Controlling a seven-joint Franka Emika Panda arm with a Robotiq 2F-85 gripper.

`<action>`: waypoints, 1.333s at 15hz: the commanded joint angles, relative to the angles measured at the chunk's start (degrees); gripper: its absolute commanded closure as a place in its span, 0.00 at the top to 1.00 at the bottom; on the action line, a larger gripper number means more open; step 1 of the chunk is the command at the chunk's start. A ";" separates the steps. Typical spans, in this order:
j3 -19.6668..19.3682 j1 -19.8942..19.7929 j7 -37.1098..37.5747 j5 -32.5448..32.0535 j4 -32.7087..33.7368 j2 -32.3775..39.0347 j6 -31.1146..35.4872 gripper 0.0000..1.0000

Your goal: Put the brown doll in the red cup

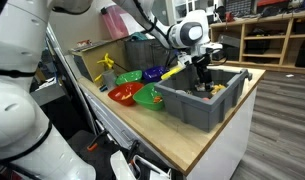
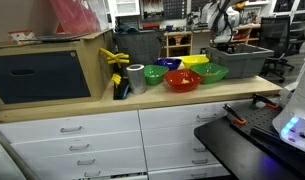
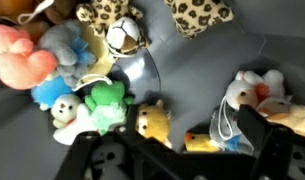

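Closest to the wrist camera is the gripper (image 3: 172, 140), its two dark fingers (image 3: 260, 135) rising from the bottom edge of the frame; they stand spread wide apart with nothing pinched between them; beyond them lies the floor of a grey bin (image 3: 182, 70), strewn with soft toys; the brown doll (image 3: 152, 122), as far as I can make out the small tan figure at lower centre, lies just above the gap between the fingers, with a green plush (image 3: 107, 104) just to its left; a white plush (image 3: 64, 115) sits left of the green one; a pink plush (image 3: 17, 55) fills the upper left corner; leopard-print toys (image 3: 110, 18) run along the top edge, with a small football (image 3: 122, 38) just below them; a white-and-tan plush (image 3: 254, 92) lies at the right, close by the finger on that side.

In an exterior view the arm (image 1: 187, 33) reaches down from the upper middle and the gripper hangs inside the bin at centre right, on a wooden counter (image 1: 197, 145); the red cup (image 1: 122, 95) rests on that counter left of the bin, well apart from the gripper, with a green bowl (image 1: 149, 96) just beside it on the right and a purple bowl (image 1: 127, 76) behind; in an exterior view the red cup (image 2: 182, 80) stands at centre frame, foremost in the cluster of bowls, with the bin to its right and a grey cylinder (image 2: 137, 77) to its left.
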 commanded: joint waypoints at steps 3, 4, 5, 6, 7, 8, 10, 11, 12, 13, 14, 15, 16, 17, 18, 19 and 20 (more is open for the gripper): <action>-1.81 2.17 3.26 -2.56 2.96 2.36 1.88 1.00; -2.06 2.34 3.27 -3.13 3.11 2.42 1.86 1.00; -2.32 2.40 3.22 -3.63 3.23 2.44 1.75 1.00; -2.64 2.46 3.21 -4.16 3.28 2.43 1.63 1.00; -3.09 2.46 3.31 -4.93 3.39 2.43 1.44 1.00; -3.41 2.38 3.29 -5.44 3.40 2.37 1.28 1.00; -4.12 2.09 3.19 -6.20 3.38 2.49 1.27 1.00; -4.49 1.97 3.23 -6.60 3.15 2.57 1.44 1.00; -4.79 1.81 3.24 -6.79 3.00 2.72 1.57 1.00; -5.02 1.61 3.24 -6.91 2.66 3.03 1.75 1.00; -5.19 1.45 3.20 -6.92 2.43 3.39 1.97 1.00; -5.34 1.36 3.25 -6.89 2.18 3.77 2.10 1.00; -5.34 1.13 3.19 -6.72 1.98 4.50 2.35 1.00; -5.43 1.07 3.29 -6.71 1.81 5.08 2.46 1.00; -5.31 0.84 3.25 -6.46 1.79 5.99 2.62 1.00; -5.25 0.76 3.22 -6.31 1.82 6.69 2.55 1.00; -5.31 0.86 3.27 -6.30 1.72 7.18 2.65 0.75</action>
